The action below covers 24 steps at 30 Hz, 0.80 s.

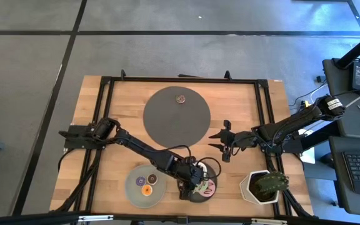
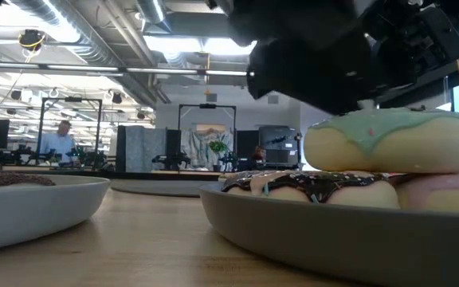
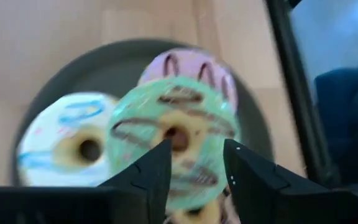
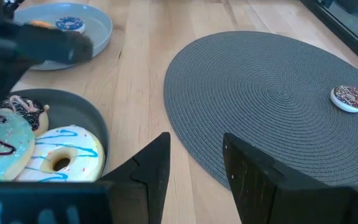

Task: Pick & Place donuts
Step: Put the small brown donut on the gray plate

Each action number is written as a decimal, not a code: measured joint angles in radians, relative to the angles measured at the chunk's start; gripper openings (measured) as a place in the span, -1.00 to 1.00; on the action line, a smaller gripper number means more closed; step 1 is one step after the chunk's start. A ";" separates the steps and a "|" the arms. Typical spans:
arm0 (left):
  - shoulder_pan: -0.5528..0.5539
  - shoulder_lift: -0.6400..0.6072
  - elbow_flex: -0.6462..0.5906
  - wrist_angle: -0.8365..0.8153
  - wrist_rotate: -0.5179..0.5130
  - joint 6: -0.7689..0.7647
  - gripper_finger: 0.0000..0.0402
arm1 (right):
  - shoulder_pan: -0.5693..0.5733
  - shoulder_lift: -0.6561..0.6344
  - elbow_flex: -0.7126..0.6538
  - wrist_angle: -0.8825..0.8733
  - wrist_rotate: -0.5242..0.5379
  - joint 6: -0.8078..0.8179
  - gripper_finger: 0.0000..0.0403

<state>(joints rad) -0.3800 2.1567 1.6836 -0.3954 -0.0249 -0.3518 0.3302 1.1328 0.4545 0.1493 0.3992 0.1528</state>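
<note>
A dark plate (image 1: 200,187) at the table's near edge holds several donuts. A green-iced donut (image 3: 173,127) lies on top of a pink one (image 3: 188,65) and beside a white one with blue stripes (image 3: 73,146); a chocolate-sprinkled one (image 2: 309,187) lies under it. My left gripper (image 3: 197,146) is open, right above the green donut, pointing down. My right gripper (image 1: 222,150) is open and empty over bare table between the mat and the dark plate. Mini donuts (image 1: 147,183) lie on a light grey plate (image 1: 133,190). My left gripper's open fingers (image 3: 157,168) stand over the green donut's top, near its hole (image 3: 178,138), coming from above. I cannot tell whether they touch it. The donut rests on the donuts below it (image 2: 389,139).
A round dark woven mat (image 1: 175,115) lies at the far middle with one small sprinkled donut (image 4: 350,98) on it. A white pot with a cactus (image 1: 264,185) stands at the near right. A black frame (image 1: 105,84) runs around the table.
</note>
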 joint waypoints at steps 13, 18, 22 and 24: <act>-0.015 -0.289 -0.149 -0.243 -0.313 0.172 -0.22 | 0.000 0.000 0.000 0.003 0.000 0.026 -0.26; 0.022 -0.482 -0.471 0.072 -0.255 0.164 -0.22 | 0.000 0.000 0.000 0.002 -0.001 0.025 -0.26; 0.067 -0.657 -0.764 0.400 -0.185 0.164 -0.21 | 0.000 0.000 0.000 -0.010 0.000 0.026 -0.26; 0.089 -0.736 -0.903 0.568 -0.196 0.164 -0.21 | 0.000 0.000 0.000 -0.005 0.000 0.034 -0.26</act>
<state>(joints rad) -0.2905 1.4203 0.7802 0.1729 -0.2212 -0.1875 0.3300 1.1328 0.4545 0.1442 0.3989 0.1867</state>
